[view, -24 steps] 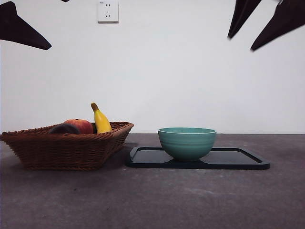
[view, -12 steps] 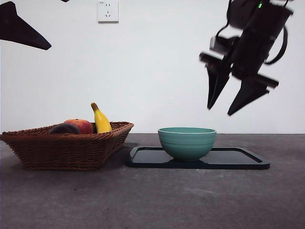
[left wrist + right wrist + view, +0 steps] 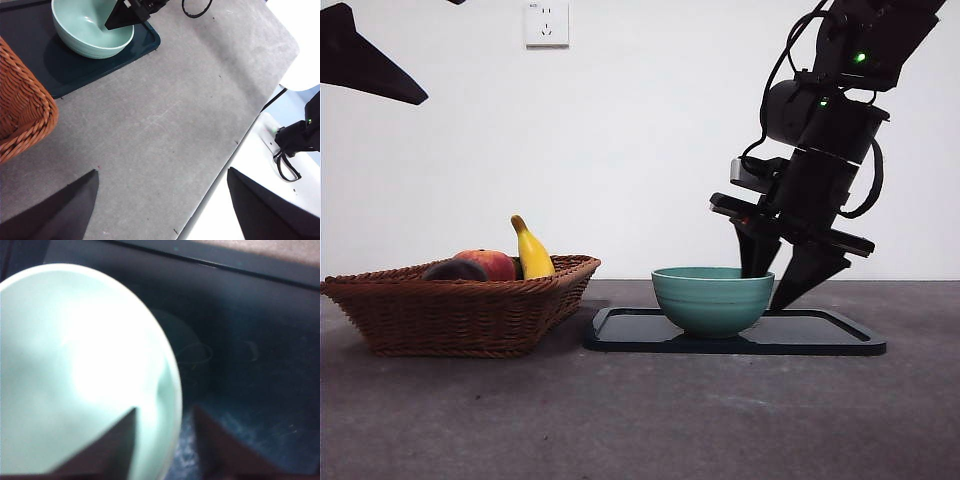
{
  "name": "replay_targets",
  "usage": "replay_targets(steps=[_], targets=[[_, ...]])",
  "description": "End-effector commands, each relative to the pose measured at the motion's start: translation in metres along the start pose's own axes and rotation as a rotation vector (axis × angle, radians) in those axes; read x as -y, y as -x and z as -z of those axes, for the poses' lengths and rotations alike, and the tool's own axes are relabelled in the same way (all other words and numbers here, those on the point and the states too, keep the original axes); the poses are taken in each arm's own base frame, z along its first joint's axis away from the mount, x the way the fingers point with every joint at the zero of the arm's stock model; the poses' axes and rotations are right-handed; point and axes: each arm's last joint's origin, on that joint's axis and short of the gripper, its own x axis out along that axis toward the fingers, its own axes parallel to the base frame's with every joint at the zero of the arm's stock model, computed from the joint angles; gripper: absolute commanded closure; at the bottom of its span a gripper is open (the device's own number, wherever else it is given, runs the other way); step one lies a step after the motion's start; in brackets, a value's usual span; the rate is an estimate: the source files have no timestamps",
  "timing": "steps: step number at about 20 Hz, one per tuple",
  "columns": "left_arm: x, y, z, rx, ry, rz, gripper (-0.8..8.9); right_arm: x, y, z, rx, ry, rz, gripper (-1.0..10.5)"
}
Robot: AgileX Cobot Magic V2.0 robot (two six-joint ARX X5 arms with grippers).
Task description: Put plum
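1. Front view shows you the right gripper (image 3: 776, 285) straddling the green bowl (image 3: 712, 298) rim, jaws apart, empty.
2. You see the plum (image 3: 454, 270) in the wicker basket (image 3: 440, 315).
3. Your left gripper (image 3: 160, 205) waits open.

Right gripper (image 3: 775, 285) lowered steeply on its tilted arm, jaws parted with a gap between them, nothing held, left gripper (image 3: 160, 200) raised high and clear, jaws spread wide, empty
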Motion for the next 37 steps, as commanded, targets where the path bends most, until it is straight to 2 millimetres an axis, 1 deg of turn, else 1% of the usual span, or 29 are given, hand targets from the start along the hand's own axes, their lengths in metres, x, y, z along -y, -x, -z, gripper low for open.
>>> replay_targets(steps=[1,4,6,9,12,15,18,19,20,22,23,25,28,32,37], targets=[[0.001,0.001,-0.005,0.014,-0.033,0.005,4.09,-0.003,-0.001,-0.008,0.034,0.025,0.004,9.4],[0.001,0.001,-0.005,0.014,-0.033,0.005,4.09,-0.004,0.001,-0.01,0.048,0.026,0.002,9.4],[0.001,0.001,-0.005,0.014,-0.033,0.005,4.09,-0.006,0.008,-0.015,0.07,0.031,-0.002,9.4],[0.001,0.001,-0.005,0.014,-0.033,0.005,4.09,-0.015,0.033,-0.024,0.12,0.046,-0.012,9.4],[0.001,0.001,-0.005,0.015,-0.034,0.005,4.09,-0.028,0.072,-0.028,0.147,0.08,-0.02,9.4],[0.001,0.001,-0.005,0.02,-0.039,0.005,4.09,-0.044,0.109,-0.016,0.144,0.13,-0.058,9.4],[0.001,0.001,-0.005,0.017,-0.037,0.005,4.09,-0.062,0.145,0.005,0.161,0.184,-0.077,9.4],[0.001,0.001,-0.005,0.017,-0.037,0.005,4.09,-0.066,0.153,0.013,0.172,0.198,-0.084,9.4],[0.001,0.001,-0.005,0.017,-0.037,0.005,4.09,-0.071,0.163,0.025,0.181,0.215,-0.095,9.4],[0.001,0.001,-0.005,0.017,-0.037,0.005,4.09,-0.076,0.172,0.045,0.187,0.243,-0.113,9.4],[0.001,0.001,-0.005,0.017,-0.037,0.005,4.09,-0.077,0.173,0.054,0.185,0.253,-0.118,9.4],[0.001,0.001,-0.005,0.017,-0.037,0.005,4.09,-0.078,0.169,0.071,0.17,0.271,-0.129,9.4],[0.001,0.001,-0.005,0.016,-0.036,0.005,4.09,-0.078,0.146,0.088,0.114,0.28,-0.137,9.4],[0.001,0.001,-0.005,0.015,-0.034,0.005,4.09,-0.078,0.113,0.106,0.093,0.276,-0.153,9.4],[0.001,0.001,-0.005,0.016,-0.035,0.005,4.09,-0.072,0.083,0.122,0.042,0.265,-0.123,9.4]])
